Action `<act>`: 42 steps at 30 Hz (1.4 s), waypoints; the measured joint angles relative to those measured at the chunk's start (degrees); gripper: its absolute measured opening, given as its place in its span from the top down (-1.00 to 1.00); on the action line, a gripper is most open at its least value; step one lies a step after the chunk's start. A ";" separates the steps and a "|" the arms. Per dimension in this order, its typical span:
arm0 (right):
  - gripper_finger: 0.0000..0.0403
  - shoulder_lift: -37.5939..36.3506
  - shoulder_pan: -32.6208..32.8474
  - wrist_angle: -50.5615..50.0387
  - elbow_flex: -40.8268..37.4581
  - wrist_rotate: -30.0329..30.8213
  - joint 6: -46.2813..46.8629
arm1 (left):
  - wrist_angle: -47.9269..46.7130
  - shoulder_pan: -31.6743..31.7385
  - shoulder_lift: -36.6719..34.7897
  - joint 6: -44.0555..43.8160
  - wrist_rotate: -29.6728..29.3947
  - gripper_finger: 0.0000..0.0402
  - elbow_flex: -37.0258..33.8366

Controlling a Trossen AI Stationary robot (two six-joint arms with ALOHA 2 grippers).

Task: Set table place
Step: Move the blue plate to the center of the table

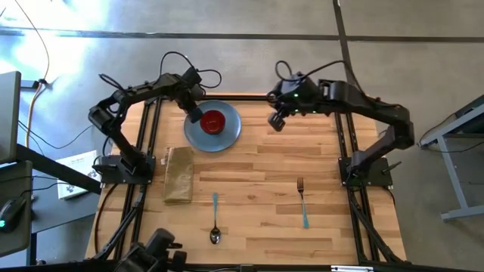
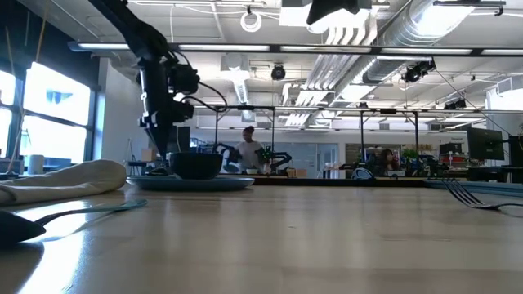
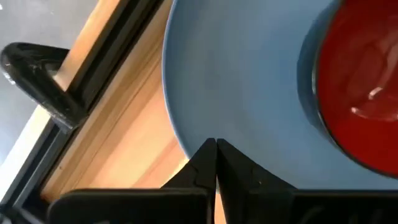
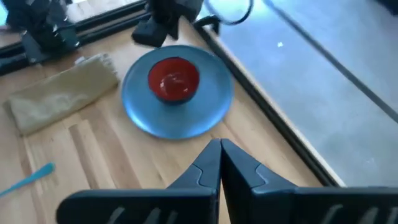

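Note:
The round blue-grey plate (image 1: 227,136) lies flat at the table's far left of centre, with the small red bowl (image 1: 213,121) standing on it. My left gripper (image 1: 195,115) is shut, its tips at the plate's far-left rim (image 3: 186,140). My right gripper (image 1: 277,121) is shut and empty, above the table's far side, right of the plate (image 4: 177,118). The spoon (image 1: 215,219) and the fork (image 1: 302,200), both with teal handles, lie flat near the near edge. My left gripper's shut fingertips (image 3: 208,149) come from above, slanting down, at the plate's far-left rim (image 3: 180,134). I cannot tell whether they touch the rim or stand just over it. The plate lies flat on the table.
A tan folded cloth (image 1: 178,174) lies left of the spoon, near the plate's near side. The black rail frame (image 1: 151,128) runs along the table's edges. Bare wood (image 1: 257,166) lies between the plate, the fork and the spoon. People show in the room beyond the table (image 2: 248,147).

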 joint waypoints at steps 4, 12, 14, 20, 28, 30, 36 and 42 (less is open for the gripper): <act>1.00 -1.40 0.20 -2.39 -0.02 1.35 1.43 | 0.45 0.79 1.86 0.25 -2.53 1.00 0.00; 1.00 -1.00 1.84 -6.09 -0.11 3.21 3.13 | 1.61 5.78 5.16 0.58 0.27 1.00 0.00; 1.00 -1.01 2.34 -6.25 -0.11 3.83 3.19 | 1.78 6.46 5.31 1.29 0.50 1.00 0.02; 1.00 -1.03 2.67 -6.34 -0.11 4.43 3.63 | 3.38 7.17 5.31 1.49 -0.62 1.00 0.02; 1.00 -1.03 2.67 -6.45 -0.11 5.81 4.65 | 5.82 7.10 5.31 1.49 -0.80 1.00 0.02; 1.00 -1.03 2.67 -6.45 -0.11 5.83 4.70 | 5.80 7.10 5.31 1.53 -0.97 1.00 0.02; 1.00 -1.03 2.86 -6.45 -0.11 5.84 5.11 | 5.76 7.10 7.92 1.93 -0.28 1.00 0.02; 1.00 -1.03 4.02 -6.43 -0.11 6.18 5.83 | 5.82 7.10 11.14 2.89 0.76 1.00 0.02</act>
